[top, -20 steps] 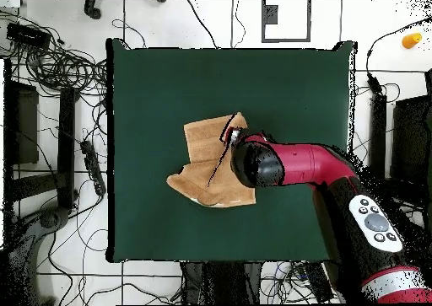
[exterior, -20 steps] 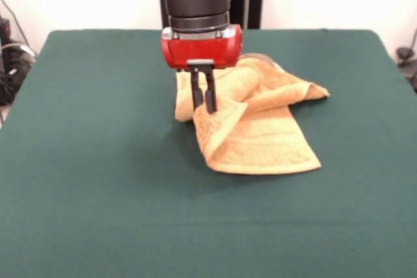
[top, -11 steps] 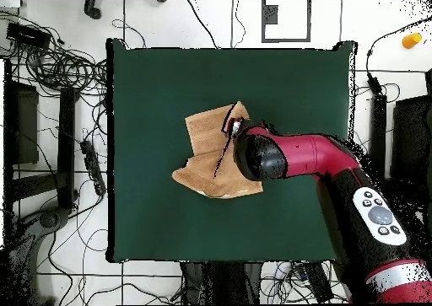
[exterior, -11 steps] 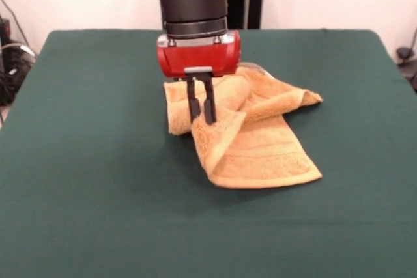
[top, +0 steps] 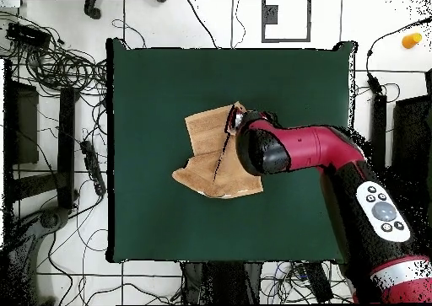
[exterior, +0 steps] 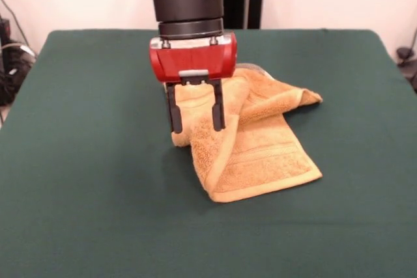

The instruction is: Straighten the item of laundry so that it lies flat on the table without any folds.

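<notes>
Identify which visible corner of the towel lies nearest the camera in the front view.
The flat corner at the towel's bottom edge, just below the gripper; the other corners lie farther back.

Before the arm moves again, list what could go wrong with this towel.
1. The gripper is open, its fingers straddling a raised fold of the towel. Closing there may pinch several layers, so a pull would likely drag the bundle instead of opening it.
2. The towel is folded over itself, with one flap reaching toward the table's near side. A sideways sweep might bunch it further.
3. The wrist hides the corner in the overhead view, so aim is uncertain.
</notes>
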`<control>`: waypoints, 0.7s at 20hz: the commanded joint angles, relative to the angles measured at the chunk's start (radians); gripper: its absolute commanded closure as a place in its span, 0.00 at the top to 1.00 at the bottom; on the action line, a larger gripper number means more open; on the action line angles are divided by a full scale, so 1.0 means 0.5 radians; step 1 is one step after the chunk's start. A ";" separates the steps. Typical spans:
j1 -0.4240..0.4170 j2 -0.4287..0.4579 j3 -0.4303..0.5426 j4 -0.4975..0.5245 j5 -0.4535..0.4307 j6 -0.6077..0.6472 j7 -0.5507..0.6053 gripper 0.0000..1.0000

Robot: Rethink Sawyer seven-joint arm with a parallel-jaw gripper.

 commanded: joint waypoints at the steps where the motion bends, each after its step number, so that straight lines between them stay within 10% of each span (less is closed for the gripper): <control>1: 0.042 0.094 0.245 -0.104 -0.113 0.207 -0.485 1.00; 14: 0.590 -0.122 -0.152 0.101 0.077 0.461 0.239 1.00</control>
